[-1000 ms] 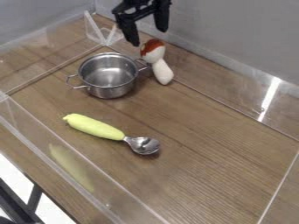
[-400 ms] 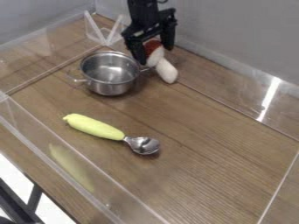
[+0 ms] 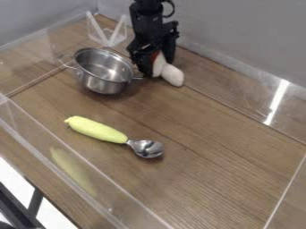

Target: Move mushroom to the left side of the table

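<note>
Gripper point(image 3: 155, 61): down around the red end of the mushroom, one finger on each side; I can't tell if it is pinching yet.
Mushroom point(image 3: 166, 70): at the back, just beside the pot, its white stem poking out toward the open wood.
What changed: the black hand came down onto it, and the pot got bumped and tipped a bit.
What that means: the grab seems close, but the pot could get dragged along.
Pot point(image 3: 104, 71): silver, leaning, near the fingers.
Spoon point(image 3: 114, 135): yellow handle, nearer the front.
Table point(image 3: 227, 152): brown wood with stripes.
Room: see-through walls around, pale behind.
</note>
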`<state>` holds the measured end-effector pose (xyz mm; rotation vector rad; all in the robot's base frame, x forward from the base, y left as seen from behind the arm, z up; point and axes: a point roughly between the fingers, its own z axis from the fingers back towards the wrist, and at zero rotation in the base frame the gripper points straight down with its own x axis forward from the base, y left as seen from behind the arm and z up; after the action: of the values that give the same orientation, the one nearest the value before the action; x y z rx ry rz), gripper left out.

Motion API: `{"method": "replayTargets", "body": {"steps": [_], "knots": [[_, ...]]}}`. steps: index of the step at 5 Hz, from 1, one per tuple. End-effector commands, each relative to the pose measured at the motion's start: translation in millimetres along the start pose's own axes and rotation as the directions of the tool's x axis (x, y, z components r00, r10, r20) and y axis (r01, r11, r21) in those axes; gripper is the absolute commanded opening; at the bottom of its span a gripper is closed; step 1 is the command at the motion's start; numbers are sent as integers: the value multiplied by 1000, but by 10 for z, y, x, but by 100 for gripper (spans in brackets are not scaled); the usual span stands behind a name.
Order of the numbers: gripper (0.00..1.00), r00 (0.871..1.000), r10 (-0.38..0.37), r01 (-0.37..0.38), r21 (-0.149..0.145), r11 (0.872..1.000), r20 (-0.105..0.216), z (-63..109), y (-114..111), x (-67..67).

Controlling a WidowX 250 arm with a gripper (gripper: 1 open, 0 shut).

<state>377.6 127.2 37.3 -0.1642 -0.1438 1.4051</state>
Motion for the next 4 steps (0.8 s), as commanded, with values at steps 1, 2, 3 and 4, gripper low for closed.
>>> {"method": "replayTargets", "body": {"steps": [1, 2, 3, 4], "knots": [[0, 999, -28, 29, -41, 999, 31, 64, -107, 127], [0, 998, -44, 46, -43, 998, 37, 77, -102, 265], [0, 998, -35, 37, -48, 998, 49, 128, -102, 479], [0, 998, -31, 34, -55, 998, 59, 189, -123, 618]]}}
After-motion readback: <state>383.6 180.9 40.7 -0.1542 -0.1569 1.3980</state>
